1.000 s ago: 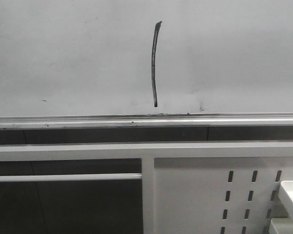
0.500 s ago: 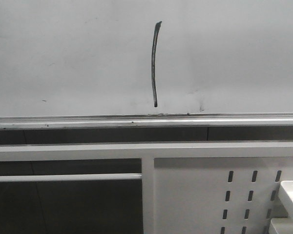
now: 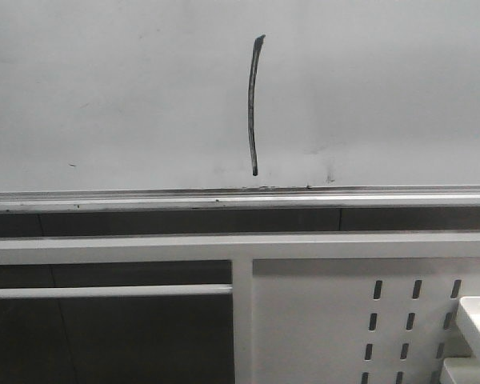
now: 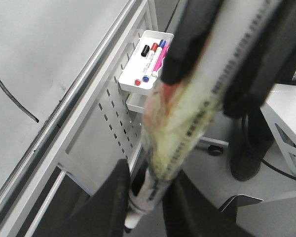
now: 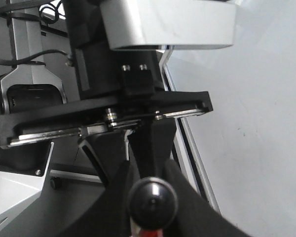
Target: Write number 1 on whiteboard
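The whiteboard (image 3: pixel 112 88) fills the upper front view, and on it the number 1 (image 3: pixel 252 104) is a thin, slightly curved black stroke with a flick at its upper end. Neither gripper shows in the front view. In the left wrist view my left gripper (image 4: pixel 150 185) is shut on a white marker (image 4: pixel 187 118), its pale tip (image 4: pixel 130 223) poking out past the fingers, away from the whiteboard (image 4: pixel 39 44); part of the stroke (image 4: pixel 12 94) shows there. My right gripper (image 5: pixel 150 182) is shut on a black round-ended cap (image 5: pixel 153 200) with red under it, beside the whiteboard (image 5: pixel 256 123).
A silver rail (image 3: pixel 144 198) runs along the board's lower edge. Below it stand a white frame and a perforated panel (image 3: pixel 328 320). A white tray (image 4: pixel 138 81) hung on that panel holds several capped markers. An office floor, a caster and cables lie beyond.
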